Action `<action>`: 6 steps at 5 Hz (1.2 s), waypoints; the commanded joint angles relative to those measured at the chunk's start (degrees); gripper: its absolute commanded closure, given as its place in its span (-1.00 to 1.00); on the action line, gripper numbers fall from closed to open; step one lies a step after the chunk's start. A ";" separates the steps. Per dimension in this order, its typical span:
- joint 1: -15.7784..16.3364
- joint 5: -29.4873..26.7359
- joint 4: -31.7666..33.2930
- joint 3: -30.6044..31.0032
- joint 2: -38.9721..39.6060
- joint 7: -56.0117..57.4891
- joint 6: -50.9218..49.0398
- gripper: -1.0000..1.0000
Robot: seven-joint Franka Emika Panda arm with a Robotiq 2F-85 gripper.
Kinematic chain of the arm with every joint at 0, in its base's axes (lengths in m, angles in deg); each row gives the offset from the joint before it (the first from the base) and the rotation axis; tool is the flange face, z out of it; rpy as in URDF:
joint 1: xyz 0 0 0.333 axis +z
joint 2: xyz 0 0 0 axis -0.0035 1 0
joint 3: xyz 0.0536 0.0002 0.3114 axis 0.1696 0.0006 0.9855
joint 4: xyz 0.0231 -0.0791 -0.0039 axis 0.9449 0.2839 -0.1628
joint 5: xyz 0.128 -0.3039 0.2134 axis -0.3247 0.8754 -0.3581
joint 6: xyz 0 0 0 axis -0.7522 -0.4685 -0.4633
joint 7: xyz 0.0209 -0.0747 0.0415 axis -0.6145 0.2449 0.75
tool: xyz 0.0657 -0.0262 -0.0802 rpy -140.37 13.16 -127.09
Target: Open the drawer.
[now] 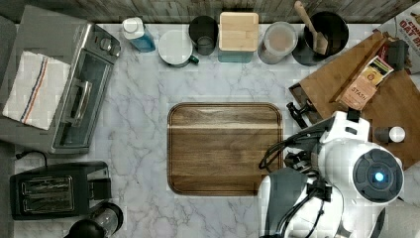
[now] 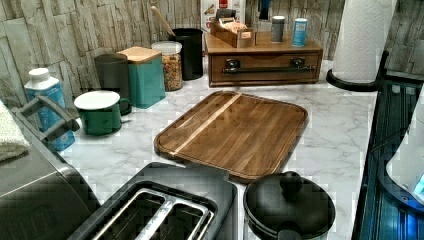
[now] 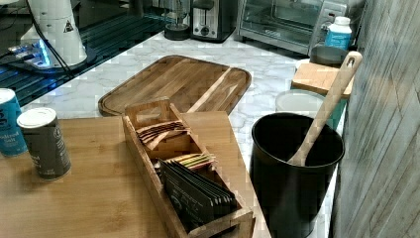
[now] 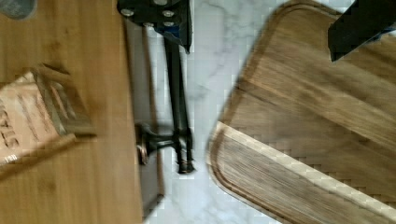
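in the left view, beyond the far edge of the flat wooden tray with rounded corners (image 2: 235, 130): the long, shallow brown wooden drawer (image 2: 265, 61), set in a bamboo-topped box (image 2: 225, 47) on the white marble counter (image 2: 340, 115). looks shut there, its front flush with the box. carries a long black bar handle (image 2: 265, 70) on two brackets across that front, facing the tray.

on the box top, further from the tray: a small wooden organiser of tea packets (image 2: 232, 32), a grey canister (image 2: 278, 27) and a blue canister (image 2: 300, 31), all upright.

in the top view, off the tray's right edge: the same box, turned at an angle, partly under the white robot arm (image 1: 356, 163), which hangs over the tray's lower right corner.

in the wrist view: jaws spread wide. one black finger (image 4: 154, 18) over the bar handle (image 4: 180, 107) near a bracket, touching or not cannot be told; the other black finger (image 4: 359, 28) over the tray (image 4: 317, 116). between handle and tray, a narrow strip of bare marble, so the two lie close but apart.

along the wall behind the tray in the left view: a black utensil pot (image 2: 191, 52) with a wooden spoon, just beside the box.

well away from the tray on the top view's left: a grey toaster oven (image 1: 74, 84).
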 commanded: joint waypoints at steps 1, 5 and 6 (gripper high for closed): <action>-2.93 5.09 13.07 -1.93 -1.80 11.16 13.70 -1.00; 0.96 -2.77 12.00 -11.14 5.01 26.15 27.76 -1.00; 3.29 -11.79 12.66 -12.99 8.58 32.31 33.06 -1.00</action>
